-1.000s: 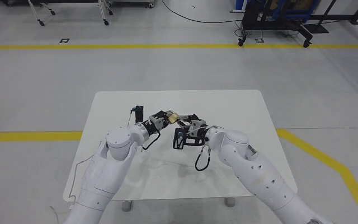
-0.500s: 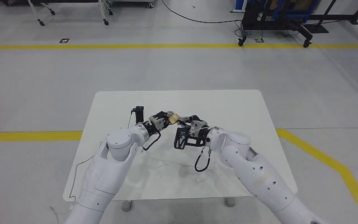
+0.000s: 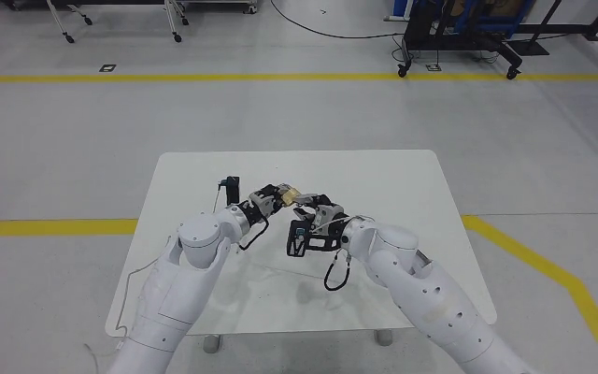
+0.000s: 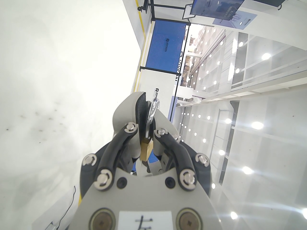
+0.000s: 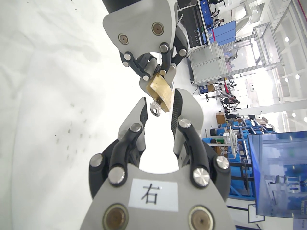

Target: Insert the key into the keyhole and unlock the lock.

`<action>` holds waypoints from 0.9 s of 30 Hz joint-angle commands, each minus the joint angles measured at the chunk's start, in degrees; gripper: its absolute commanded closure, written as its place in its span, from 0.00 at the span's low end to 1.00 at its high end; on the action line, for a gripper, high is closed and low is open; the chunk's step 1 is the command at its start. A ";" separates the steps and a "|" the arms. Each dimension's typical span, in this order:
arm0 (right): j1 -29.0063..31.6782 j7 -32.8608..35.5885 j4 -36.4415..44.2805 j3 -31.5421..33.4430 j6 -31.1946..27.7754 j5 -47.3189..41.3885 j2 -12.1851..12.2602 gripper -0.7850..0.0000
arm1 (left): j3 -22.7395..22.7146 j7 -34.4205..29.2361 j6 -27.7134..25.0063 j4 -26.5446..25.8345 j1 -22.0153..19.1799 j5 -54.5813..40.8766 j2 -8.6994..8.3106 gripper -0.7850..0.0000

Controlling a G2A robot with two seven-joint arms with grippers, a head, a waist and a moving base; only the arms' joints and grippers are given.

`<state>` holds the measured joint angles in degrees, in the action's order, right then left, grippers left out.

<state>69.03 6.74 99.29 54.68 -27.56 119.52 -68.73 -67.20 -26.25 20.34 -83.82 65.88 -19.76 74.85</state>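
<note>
Over the white bench (image 3: 402, 187), your left tool (image 5: 158, 74) clamps the lock (image 5: 160, 90); your right tool (image 5: 160, 98) stands open, flanking the inserted key (image 5: 155, 108).

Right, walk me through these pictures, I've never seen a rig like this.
This is a robot with two arms working over a white table. The top view comes from a camera above the arms, looking down. The other two come from a camera on each wrist, looking along that arm's own gripper. The left gripper is shut on a brass padlock, holding it over the table. A silver key appears to sit in its keyhole. The right gripper is open, with a finger on either side of the key, not gripping it.
</note>
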 commanded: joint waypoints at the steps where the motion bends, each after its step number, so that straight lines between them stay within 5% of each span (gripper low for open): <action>1: -0.20 0.36 -0.19 -0.34 -0.52 0.09 -0.09 0.73 | -0.07 0.01 0.01 -0.11 0.08 0.12 -0.05 1.00; 3: -0.47 0.67 -0.57 -0.46 -0.62 -0.09 -0.19 0.83 | -0.17 0.02 -0.11 -0.30 0.22 0.14 -0.09 1.00; 4: -0.48 0.70 -0.71 -0.47 -0.48 -0.53 -0.26 1.00 | -0.19 0.07 -0.11 -0.38 0.27 0.26 -0.11 1.00; 16: 0.36 1.29 -2.04 1.11 0.53 -8.76 -0.85 1.00 | -0.27 -0.24 -1.50 -1.72 0.95 0.82 -0.32 1.00; 27: 2.54 -0.85 -3.96 4.77 3.95 -25.29 -1.57 1.00 | -1.85 -0.81 -11.27 -2.38 2.89 0.65 -0.59 1.00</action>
<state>71.22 6.53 95.50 58.92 -23.74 96.26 -70.28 -68.87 -26.88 10.06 -86.29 68.62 -19.10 74.30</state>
